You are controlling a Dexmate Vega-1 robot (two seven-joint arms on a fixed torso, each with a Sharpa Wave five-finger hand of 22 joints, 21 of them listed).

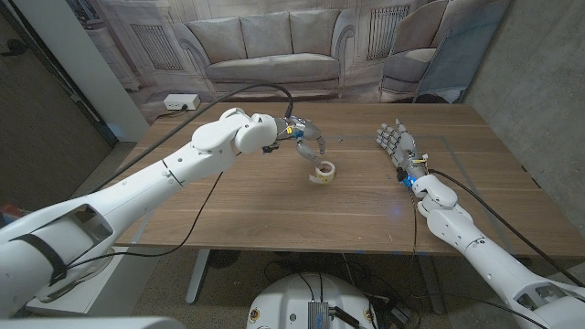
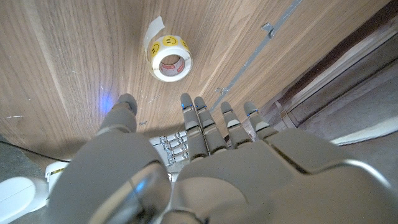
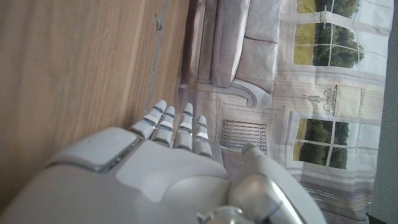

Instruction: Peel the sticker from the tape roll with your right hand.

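— Status?
— I've got my left hand (image 1: 306, 139) hovering spread just above the tape roll (image 1: 324, 171) mid-table, probably to steady it. Right hand (image 1: 399, 146), fingers spread, waits well apart, holding nothing.

Robot test lab: printed backdrop (image 1: 274, 46) of sofa and windows, bare concrete wall (image 1: 539, 82), wooden table (image 1: 274, 210), power strip (image 1: 181, 103).

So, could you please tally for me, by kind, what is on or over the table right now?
Tape rolls: 1, the tape roll with smiley-face stickers, lying on the wooden table.
Robot hands: 2, the left hand over the roll and the right hand apart from it.
Power strips: 1, the white power strip at the table's back left corner.
Total: 4.
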